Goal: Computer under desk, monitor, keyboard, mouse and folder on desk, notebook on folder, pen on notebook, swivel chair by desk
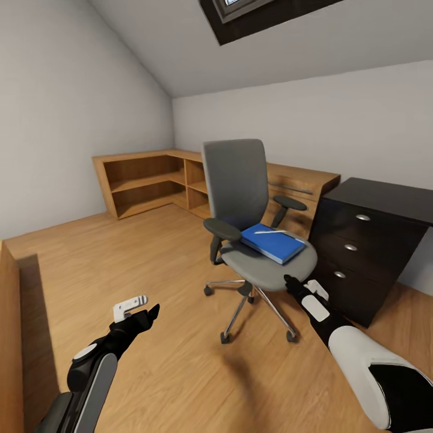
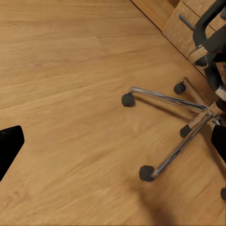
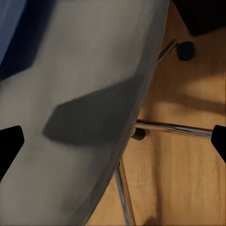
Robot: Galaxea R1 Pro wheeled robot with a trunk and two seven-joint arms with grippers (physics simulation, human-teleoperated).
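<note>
One swivel chair [image 1: 249,228] stands at the frame's centre, carrying one blue folder [image 1: 273,242] on its seat with one white pen [image 1: 269,231] lying on top. The black drawer unit of the table [image 1: 367,246] sits just right of the chair; wide bare floor [image 1: 150,264] lies to the left. The right gripper [image 1: 291,281] reaches to the seat's front edge, fingers spread and empty. The left gripper [image 1: 144,313] hovers high over the floor, fingers apart, holding nothing.
</note>
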